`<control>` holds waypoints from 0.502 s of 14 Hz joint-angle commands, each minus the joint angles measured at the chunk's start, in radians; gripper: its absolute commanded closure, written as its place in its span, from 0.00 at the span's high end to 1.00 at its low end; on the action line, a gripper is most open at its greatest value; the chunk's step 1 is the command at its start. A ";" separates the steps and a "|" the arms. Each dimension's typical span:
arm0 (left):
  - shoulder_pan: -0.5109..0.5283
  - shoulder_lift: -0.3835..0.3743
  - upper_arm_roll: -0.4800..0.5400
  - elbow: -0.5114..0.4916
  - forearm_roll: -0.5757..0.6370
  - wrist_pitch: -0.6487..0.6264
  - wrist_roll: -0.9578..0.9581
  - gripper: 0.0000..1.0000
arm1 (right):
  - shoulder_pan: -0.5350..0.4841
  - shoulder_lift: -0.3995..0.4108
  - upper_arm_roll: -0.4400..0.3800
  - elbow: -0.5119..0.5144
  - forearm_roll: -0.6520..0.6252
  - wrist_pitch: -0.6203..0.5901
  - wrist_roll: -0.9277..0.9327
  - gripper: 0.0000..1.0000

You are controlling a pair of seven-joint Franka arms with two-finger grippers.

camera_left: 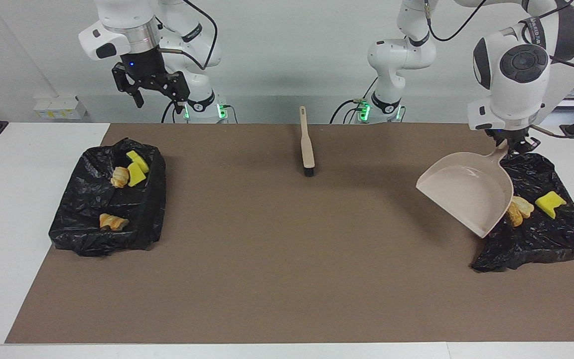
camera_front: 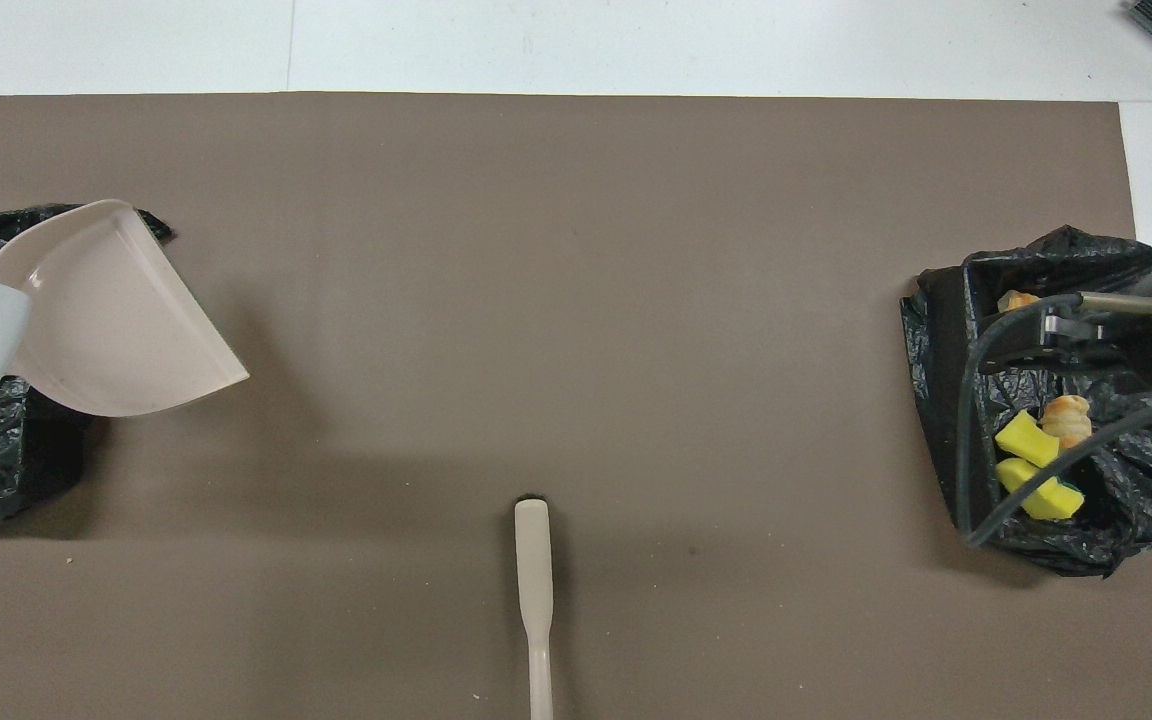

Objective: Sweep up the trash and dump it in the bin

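Two black-lined bins sit at the tabletop's ends. The bin [camera_left: 110, 199] at the right arm's end holds four pieces of trash [camera_left: 128, 174]; the bin [camera_left: 541, 219] at the left arm's end holds three [camera_left: 550, 203]. The left gripper [camera_left: 508, 144], jaws clamped on the dustpan [camera_left: 466, 192] handle, hangs over that bin, pan pointing toward seven o'clock in the facing view. The right gripper [camera_left: 152, 92] hovers, jaws wide. A brush [camera_left: 307, 144] lies on the brown mat [camera_left: 287, 249].

No text, label, brand, number or sign can be read on anything in either view. The left arm's [camera_left: 511, 65] forearm band carries faint lettering (too small to make out), and nothing is printed on the dustpan [camera_left: 466, 197], the brush [camera_left: 307, 144] or the black bin bags [camera_left: 110, 199].
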 commanded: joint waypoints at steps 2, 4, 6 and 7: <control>-0.012 -0.087 0.013 -0.101 -0.159 -0.005 -0.189 0.00 | -0.034 0.009 0.005 0.014 0.006 -0.007 -0.031 1.00; -0.026 -0.101 0.011 -0.123 -0.237 0.002 -0.302 0.00 | -0.040 0.002 -0.002 0.017 0.023 -0.013 -0.072 1.00; -0.064 -0.107 0.011 -0.132 -0.290 0.005 -0.399 0.00 | 0.024 0.008 -0.083 0.022 0.027 -0.013 -0.091 1.00; -0.097 -0.110 0.011 -0.132 -0.309 0.006 -0.457 0.00 | 0.061 0.009 -0.128 0.022 0.026 -0.013 -0.092 1.00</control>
